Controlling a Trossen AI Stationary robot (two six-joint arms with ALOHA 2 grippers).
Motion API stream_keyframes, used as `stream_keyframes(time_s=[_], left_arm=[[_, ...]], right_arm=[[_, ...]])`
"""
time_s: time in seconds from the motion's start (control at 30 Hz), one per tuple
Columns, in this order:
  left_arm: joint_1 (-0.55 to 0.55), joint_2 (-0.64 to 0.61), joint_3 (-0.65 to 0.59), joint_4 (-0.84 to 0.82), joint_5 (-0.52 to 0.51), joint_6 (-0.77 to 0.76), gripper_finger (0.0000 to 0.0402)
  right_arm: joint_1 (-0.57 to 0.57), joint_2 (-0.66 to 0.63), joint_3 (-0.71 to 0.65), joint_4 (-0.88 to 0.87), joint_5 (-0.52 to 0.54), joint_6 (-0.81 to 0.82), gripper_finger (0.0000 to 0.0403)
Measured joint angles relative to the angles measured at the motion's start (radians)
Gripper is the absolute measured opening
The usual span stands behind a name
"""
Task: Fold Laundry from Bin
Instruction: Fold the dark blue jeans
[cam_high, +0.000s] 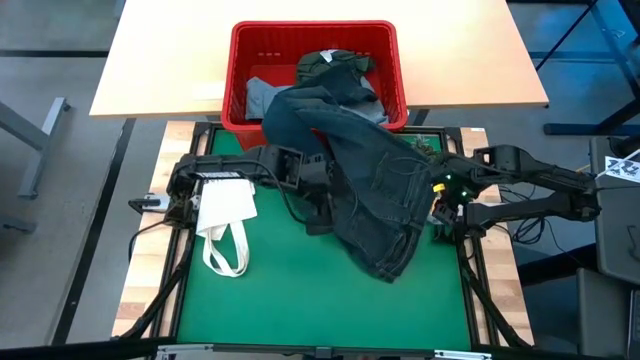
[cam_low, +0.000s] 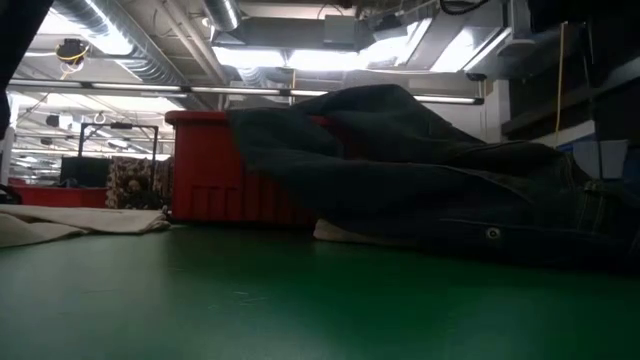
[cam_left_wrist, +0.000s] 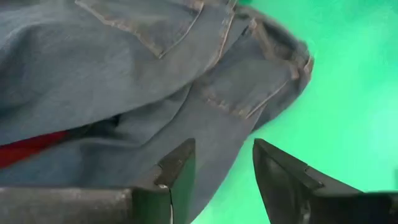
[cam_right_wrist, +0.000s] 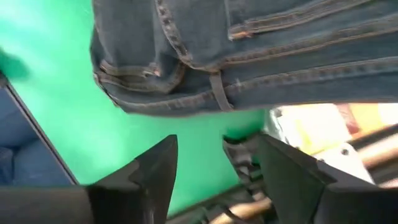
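Note:
Dark navy jeans (cam_high: 370, 180) lie draped out of the red bin (cam_high: 310, 28) over its front rim, their waist end spread on the green mat (cam_high: 300, 300). An olive piece (cam_high: 335, 65) and a grey piece (cam_high: 262, 95) stay inside the bin. My left gripper (cam_high: 318, 212) hovers open at the jeans' left side; in its wrist view (cam_left_wrist: 224, 146) the denim (cam_left_wrist: 124, 74) lies beyond the fingers. My right gripper (cam_high: 440, 212) stands open at the jeans' right edge, with the waistband (cam_right_wrist: 217, 93) just past its fingers (cam_right_wrist: 214, 140).
A white tote bag (cam_high: 225, 210) with looped straps lies on the mat's left part, under the left arm. The metal frame edges the mat on both sides. Bare mat stretches toward the near edge. The bin (cam_low: 210, 170) closes off the far side.

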Motion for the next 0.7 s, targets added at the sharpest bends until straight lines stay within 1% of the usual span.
stream_keyframes(time_s=[0.13,0.33,0.43,0.5,0.6,0.7], left_arm=[[0.026,-0.002,0.0,-0.017,0.0,0.07,0.0153],[0.071,-0.012,0.0,-0.039,0.001,0.151,0.0153],[0.098,-0.038,0.0,-0.052,0.001,0.164,0.0153],[0.114,-0.06,0.0,-0.053,0.003,0.161,0.0153],[0.129,-0.08,0.0,-0.053,0.009,0.15,0.0153],[0.126,-0.089,0.0,-0.053,0.014,0.149,0.0153]], right_arm=[[0.131,-0.061,-0.123,0.117,-0.021,0.15,0.0221],[0.38,-0.09,-0.311,0.417,0.024,0.398,0.0221],[0.517,-0.068,-0.381,0.559,0.07,0.5,0.0221],[0.601,-0.046,-0.403,0.625,0.108,0.562,0.0221],[0.724,-0.006,-0.406,0.666,0.176,0.667,0.0221],[0.842,0.041,-0.406,0.67,0.263,0.795,0.0221]])
